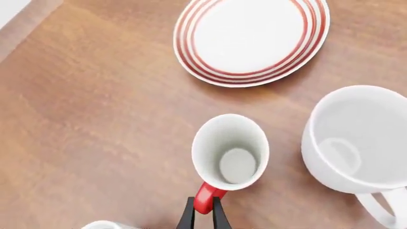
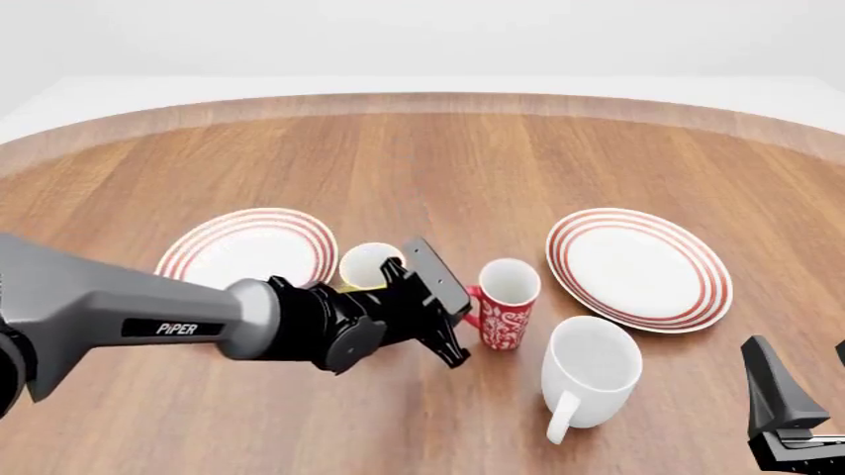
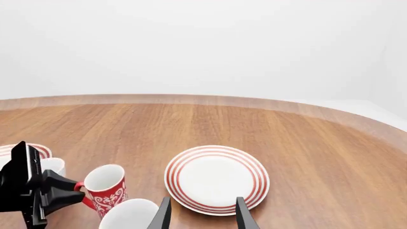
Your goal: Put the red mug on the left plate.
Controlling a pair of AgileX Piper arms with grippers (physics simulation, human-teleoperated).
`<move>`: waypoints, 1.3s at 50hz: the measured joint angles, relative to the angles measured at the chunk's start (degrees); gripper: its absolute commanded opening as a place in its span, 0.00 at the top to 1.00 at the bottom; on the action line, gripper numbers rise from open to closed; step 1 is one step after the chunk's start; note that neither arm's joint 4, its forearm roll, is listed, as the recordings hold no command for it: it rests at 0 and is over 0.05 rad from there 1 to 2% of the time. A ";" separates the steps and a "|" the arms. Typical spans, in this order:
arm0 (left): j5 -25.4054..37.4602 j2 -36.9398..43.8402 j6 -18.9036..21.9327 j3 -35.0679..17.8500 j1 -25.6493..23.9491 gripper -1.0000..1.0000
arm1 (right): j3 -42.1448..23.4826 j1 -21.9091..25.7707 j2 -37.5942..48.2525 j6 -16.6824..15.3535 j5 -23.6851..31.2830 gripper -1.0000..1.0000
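The red mug (image 2: 508,302), red with a white floral pattern, stands upright near the table's middle, between the two plates. My left gripper (image 2: 462,317) reaches it from the left and is shut on its red handle (image 1: 207,196), a dark finger (image 1: 187,215) on each side. The left plate (image 2: 248,247), white with red rings, lies behind my left arm, to the left of the mug. My right gripper (image 3: 202,217) is open and empty at the front right, apart from everything. The red mug also shows in the right wrist view (image 3: 106,188).
The right plate (image 2: 639,267) lies right of the red mug; it also shows in the left wrist view (image 1: 251,38). A large white mug (image 2: 591,371) stands just front-right of the red mug. A yellow mug (image 2: 370,265) stands by the left plate, half hidden by my left arm.
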 measured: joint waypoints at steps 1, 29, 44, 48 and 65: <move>-0.09 -0.19 -0.03 0.12 0.03 1.00 | 0.00 0.00 0.00 0.00 0.00 0.00; 9.85 -12.90 3.52 -1.44 3.49 1.00 | 0.00 0.00 0.00 0.00 0.00 0.00; 17.38 -22.04 5.66 -3.41 6.67 1.00 | 0.00 0.00 0.00 0.00 0.00 0.00; 18.53 -23.76 5.97 -3.47 7.24 1.00 | 0.00 0.00 0.00 0.00 0.00 0.00; 20.54 -26.64 6.62 -3.63 8.41 1.00 | 0.00 0.00 0.00 0.00 0.00 0.00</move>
